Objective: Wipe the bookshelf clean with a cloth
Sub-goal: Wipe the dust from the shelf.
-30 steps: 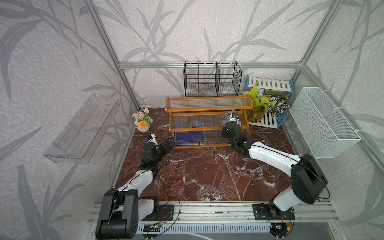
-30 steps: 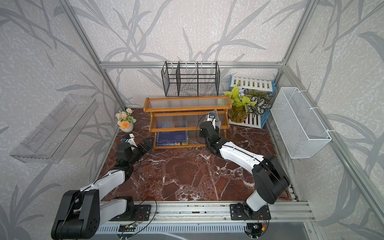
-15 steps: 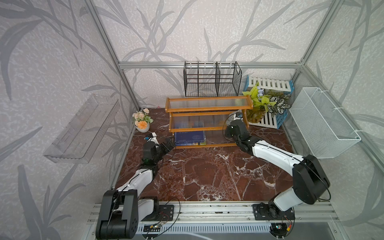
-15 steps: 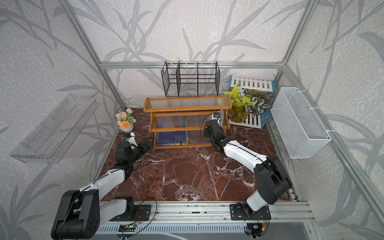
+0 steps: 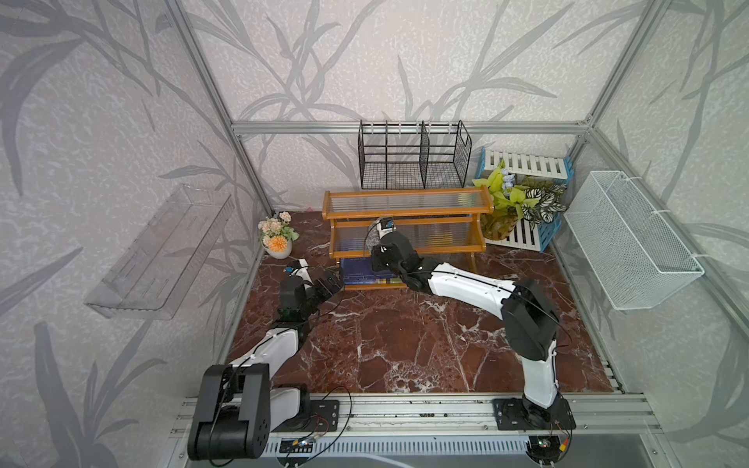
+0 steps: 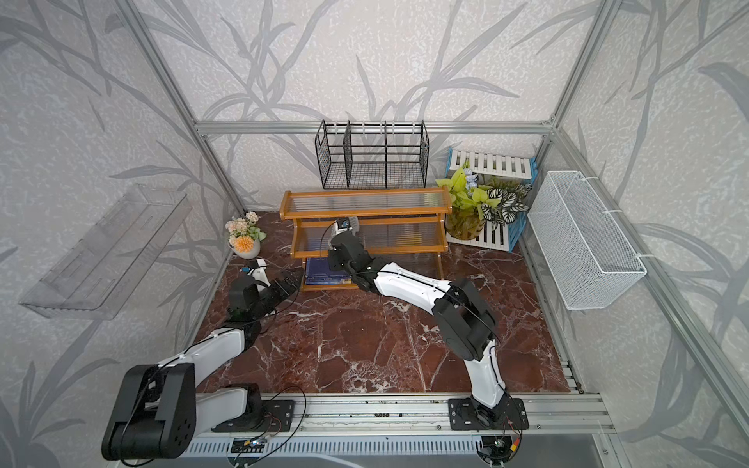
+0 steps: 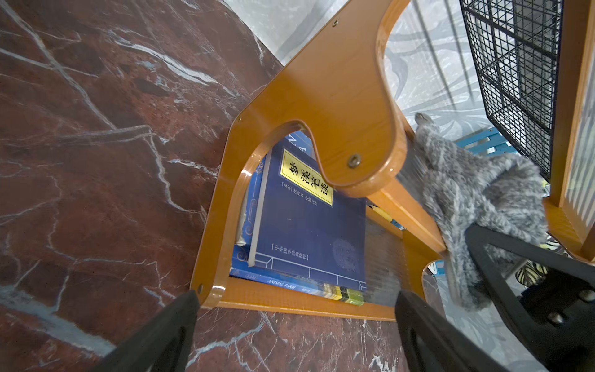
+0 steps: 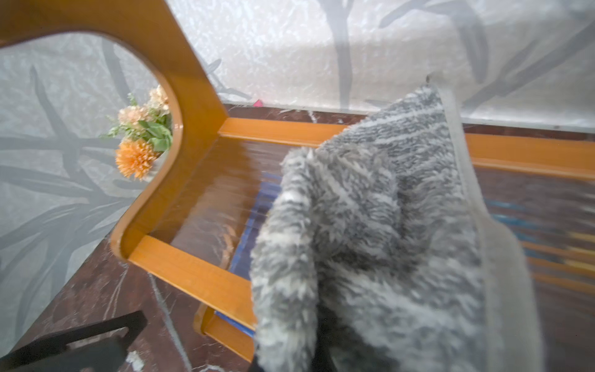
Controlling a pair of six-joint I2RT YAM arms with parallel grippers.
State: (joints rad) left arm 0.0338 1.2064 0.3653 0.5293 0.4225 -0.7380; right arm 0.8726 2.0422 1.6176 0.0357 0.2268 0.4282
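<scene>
Red-brown marble tabletop (image 5: 405,336) fills both top views, bearing one three-tier bookshelf (image 5: 409,214) and one flower pot (image 5: 277,243) off its end, with one black wire rack (image 5: 413,158) behind it; the right gripper (image 5: 372,242) reaches to its middle tier, the left gripper (image 5: 330,283) hovers beside its bottom corner. From the left wrist, that gripper's fingers (image 7: 154,338) stand wide apart on nothing, so the bookshelf is unbraced and a hard stroke could, I judge, shove it. From the right wrist, the one cloth (image 8: 370,241), clamped in jaws it hides, lies on the middle tier near the end panel, where it may snag.
</scene>
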